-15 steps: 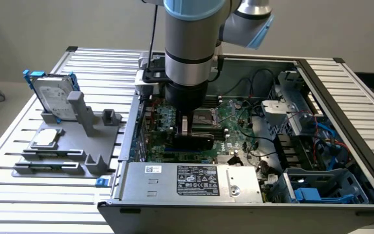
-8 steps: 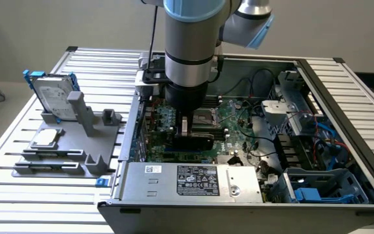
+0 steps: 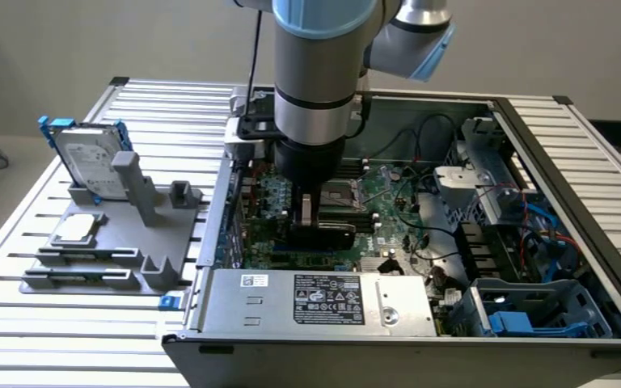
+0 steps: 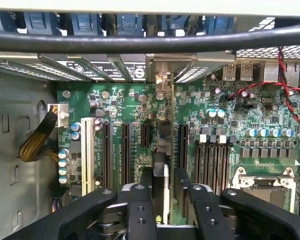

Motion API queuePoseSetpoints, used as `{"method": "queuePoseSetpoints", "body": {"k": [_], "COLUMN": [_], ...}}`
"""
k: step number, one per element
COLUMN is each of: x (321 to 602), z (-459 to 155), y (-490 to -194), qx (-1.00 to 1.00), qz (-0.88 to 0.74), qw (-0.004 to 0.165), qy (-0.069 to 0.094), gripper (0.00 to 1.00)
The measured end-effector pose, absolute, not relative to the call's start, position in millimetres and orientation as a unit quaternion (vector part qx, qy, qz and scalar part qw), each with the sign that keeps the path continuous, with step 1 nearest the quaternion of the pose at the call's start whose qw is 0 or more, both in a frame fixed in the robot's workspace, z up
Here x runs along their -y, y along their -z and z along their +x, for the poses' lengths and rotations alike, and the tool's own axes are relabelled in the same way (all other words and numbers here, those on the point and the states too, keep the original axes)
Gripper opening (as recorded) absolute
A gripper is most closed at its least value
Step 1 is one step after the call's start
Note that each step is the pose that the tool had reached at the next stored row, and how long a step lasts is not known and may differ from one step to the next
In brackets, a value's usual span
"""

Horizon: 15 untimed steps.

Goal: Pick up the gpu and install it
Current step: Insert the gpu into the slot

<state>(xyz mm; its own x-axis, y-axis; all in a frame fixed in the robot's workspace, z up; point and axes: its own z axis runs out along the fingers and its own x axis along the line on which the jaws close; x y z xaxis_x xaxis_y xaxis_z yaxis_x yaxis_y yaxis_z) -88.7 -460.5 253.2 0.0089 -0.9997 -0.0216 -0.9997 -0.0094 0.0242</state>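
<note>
In the exterior view the arm reaches straight down into the open computer case (image 3: 397, 356), and the gripper (image 3: 322, 220) hangs low over the main board, with the case wall close on one side and the power supply (image 3: 322, 303) just beyond it toward the camera. More open room lies on the far side, over the middle of the board. The gpu (image 3: 332, 237) sits directly under the fingers, showing as a dark glossy block down at the board. A hard drive (image 3: 86, 158) stands well away, outside the case. In the wrist view the gripper (image 4: 164, 175) straddles the gpu (image 4: 163, 150), which stands on edge between the two fingers (image 4: 140, 210). The jaws look parted, with a thin gap showing beside the card, so nothing appears clamped. The gpu's long axis runs straight ahead from the fingers to its metal end bracket (image 4: 162, 80) at the case's back wall, parallel to the empty slots (image 4: 126, 150) on either side. A black cable (image 4: 140, 44) crosses ahead of the tool.
</note>
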Motion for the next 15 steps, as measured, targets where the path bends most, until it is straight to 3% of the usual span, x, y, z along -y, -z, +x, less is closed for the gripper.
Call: {"method": "queuePoseSetpoints", "body": {"k": [1, 2, 15], "x": [460.5, 460.5, 460.5], "z": [-88.6, -88.6, -88.6], "y": [-253.6, -254.3, -288.8], "qx": [0.704, 0.704, 0.704], "qz": [0.71, 0.71, 0.71], "qw": [0.001, 0.002, 0.006], "qy": [0.017, 0.017, 0.021], "gripper": [0.33, 0.41, 0.38]}}
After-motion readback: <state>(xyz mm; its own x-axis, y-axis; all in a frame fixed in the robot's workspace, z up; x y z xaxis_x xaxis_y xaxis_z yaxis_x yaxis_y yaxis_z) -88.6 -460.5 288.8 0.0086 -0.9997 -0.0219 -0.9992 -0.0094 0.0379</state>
